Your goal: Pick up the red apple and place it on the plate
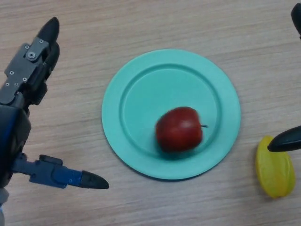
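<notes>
One apple [179, 129] lying on plate [141, 80], on its side, right of centre. Left robot hand [28, 66] wide, holding nothing, beside plate; right robot hand [288, 141] at frame edge by yellow fruit [275, 174], also open and empty. Placing looks done; next, only pulling clear.

Single head cam, looks steeply down, close on table [141, 23], plate [141, 155] centred

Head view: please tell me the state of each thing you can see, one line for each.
Apple: lying on the plate, stem pointing right, not held.
Plate: flat on the table, holding the apple.
Yellow fruit: on the table, right of the plate.
Left robot hand: open, holding nothing.
</notes>
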`<state>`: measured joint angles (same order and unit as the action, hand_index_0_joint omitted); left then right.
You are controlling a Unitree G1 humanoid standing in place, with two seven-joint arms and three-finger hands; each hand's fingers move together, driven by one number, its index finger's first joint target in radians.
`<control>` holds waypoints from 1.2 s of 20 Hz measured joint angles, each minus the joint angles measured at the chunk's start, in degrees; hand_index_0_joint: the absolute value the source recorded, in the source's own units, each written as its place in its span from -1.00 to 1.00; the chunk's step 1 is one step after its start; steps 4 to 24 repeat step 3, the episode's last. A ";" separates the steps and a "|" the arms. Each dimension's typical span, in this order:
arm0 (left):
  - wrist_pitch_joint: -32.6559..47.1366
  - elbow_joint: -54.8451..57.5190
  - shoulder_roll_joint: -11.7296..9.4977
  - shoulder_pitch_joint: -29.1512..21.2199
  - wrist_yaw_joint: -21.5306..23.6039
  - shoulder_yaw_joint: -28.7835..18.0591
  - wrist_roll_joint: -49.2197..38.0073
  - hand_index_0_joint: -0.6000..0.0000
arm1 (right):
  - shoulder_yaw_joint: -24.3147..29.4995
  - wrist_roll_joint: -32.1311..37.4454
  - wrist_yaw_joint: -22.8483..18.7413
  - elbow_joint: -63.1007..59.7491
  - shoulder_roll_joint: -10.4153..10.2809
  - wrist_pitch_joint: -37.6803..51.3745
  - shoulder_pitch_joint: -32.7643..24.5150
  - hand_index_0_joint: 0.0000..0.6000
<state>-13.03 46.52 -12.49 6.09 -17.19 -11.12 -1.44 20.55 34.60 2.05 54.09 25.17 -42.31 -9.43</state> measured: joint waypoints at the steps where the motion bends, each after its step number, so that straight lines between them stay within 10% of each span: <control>1: 0.00 0.04 0.00 0.01 -0.01 -0.07 -0.15 1.00 | 0.01 -0.02 0.32 0.94 -0.73 0.00 0.59 -1.00; 24: 0.04 0.16 0.05 0.18 -0.01 -0.09 -0.15 1.00 | 0.00 0.16 1.67 1.22 -0.91 0.00 1.21 -1.00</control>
